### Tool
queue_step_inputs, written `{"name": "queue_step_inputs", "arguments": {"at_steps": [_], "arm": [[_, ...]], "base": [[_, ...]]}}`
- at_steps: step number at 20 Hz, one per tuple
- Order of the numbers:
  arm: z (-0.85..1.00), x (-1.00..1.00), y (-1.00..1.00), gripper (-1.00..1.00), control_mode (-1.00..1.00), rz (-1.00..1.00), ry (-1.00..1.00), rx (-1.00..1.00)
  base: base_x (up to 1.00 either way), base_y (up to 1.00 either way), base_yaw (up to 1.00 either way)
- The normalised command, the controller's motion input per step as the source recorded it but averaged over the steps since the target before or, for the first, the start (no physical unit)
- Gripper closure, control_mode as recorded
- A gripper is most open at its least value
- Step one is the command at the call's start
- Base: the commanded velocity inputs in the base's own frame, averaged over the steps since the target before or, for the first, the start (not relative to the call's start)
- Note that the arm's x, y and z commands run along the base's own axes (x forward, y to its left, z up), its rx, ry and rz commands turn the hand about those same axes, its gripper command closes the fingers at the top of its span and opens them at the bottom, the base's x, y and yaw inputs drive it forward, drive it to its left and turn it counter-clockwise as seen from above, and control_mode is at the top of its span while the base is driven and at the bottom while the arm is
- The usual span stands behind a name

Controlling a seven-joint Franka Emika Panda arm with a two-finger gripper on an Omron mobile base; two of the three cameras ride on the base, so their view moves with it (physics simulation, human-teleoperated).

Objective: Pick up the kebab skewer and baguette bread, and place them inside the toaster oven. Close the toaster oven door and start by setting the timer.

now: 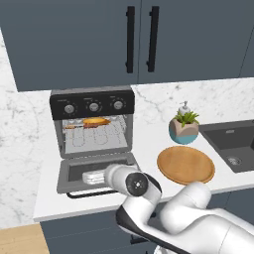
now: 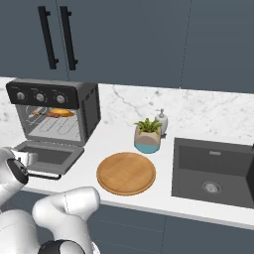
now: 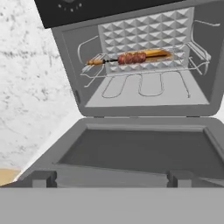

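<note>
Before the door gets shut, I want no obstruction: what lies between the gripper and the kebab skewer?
Only the open toaster oven door lies between the gripper and the kebab skewer, seen in the hand view.

A: Where could a hand get through?

B: The grey metal toaster oven gapes toward the near side; its glass-windowed drop-down door lies flat on the white bench, so the mouth is unblocked.

A: And inside?

B: The upper wire rack carries the golden baguette and the dark meat skewer; below them the cavity stands free.

A: To the right?

B: The round wooden plate lies bare; beyond it a potted plant and a soap bottle stand far, near the dark sink.
</note>
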Motion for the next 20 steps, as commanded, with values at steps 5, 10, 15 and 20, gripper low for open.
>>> {"name": "queue_step_inputs", "arguments": {"at_steps": [5, 10, 15, 20], "arm": [[-0.17, -0.38, 0.05, -1.0, -1.0, 0.0, 0.14, 0.0], [-0.23, -0.4, 0.02, -1.0, -1.0, 0.0, 0.13, 0.0], [-0.23, -0.4, 0.01, -1.0, -1.0, 0.0, 0.11, 0.0], [-0.18, -0.24, 0.02, -1.0, -1.0, 0.0, 0.04, 0.0]], "base": [[0.0, 0.0, 0.0], [0.0, 0.0, 0.0], [0.0, 0.0, 0.0], [0.0, 0.0, 0.0]]}}
